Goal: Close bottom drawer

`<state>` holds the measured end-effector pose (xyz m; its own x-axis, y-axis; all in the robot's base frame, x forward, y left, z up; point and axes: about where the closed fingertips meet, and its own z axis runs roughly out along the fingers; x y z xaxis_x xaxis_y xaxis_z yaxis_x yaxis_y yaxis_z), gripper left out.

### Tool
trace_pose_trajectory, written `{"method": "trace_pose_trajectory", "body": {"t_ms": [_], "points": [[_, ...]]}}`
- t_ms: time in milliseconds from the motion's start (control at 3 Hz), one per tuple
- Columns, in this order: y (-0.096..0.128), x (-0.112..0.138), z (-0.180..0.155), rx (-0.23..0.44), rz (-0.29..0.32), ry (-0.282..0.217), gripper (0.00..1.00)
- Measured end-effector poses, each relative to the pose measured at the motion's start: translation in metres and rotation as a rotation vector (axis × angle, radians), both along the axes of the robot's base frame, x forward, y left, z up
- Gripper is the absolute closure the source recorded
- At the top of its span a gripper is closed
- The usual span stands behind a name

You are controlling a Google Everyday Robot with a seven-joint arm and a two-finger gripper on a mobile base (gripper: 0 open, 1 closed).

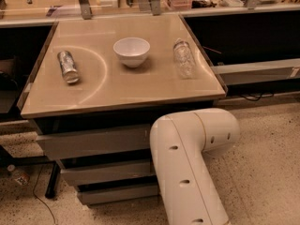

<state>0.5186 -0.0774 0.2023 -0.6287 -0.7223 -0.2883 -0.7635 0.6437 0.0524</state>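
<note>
Far left on the tan surface (117,89): a silver can (68,66), lying on its side, well apart from the rest. Near the middle, toward the back: a white bowl (132,51), upright. Right of that, near the right edge: a clear bottle (183,58), lying down with its cap toward the back.

Under the surface, a stack of three grey fronts: top drawer (93,142), then middle drawer (108,171), then the bottom drawer (117,193), lowest of the three and just above the speckled floor (262,163). Plain flat front, with a dark gap between it and the middle drawer. Right end hidden behind the arm, so cannot tell how far out it stands.

Right of centre, in front of the drawers: a thick white arm (187,168), bent at a rounded elbow and running down to the lower edge of the view. Hand not seen anywhere in the camera view; cannot tell whether wide, narrow or holding anything.
</note>
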Motion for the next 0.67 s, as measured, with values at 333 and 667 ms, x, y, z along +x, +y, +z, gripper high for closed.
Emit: {"method": "trace_pose_trajectory", "body": {"t_ms": [333,667], "points": [[0.0,0.0,0.0,0.0,0.0,0.0,0.12],[0.0001,-0.0001,-0.0001,0.0,0.0,0.0,0.0]]}}
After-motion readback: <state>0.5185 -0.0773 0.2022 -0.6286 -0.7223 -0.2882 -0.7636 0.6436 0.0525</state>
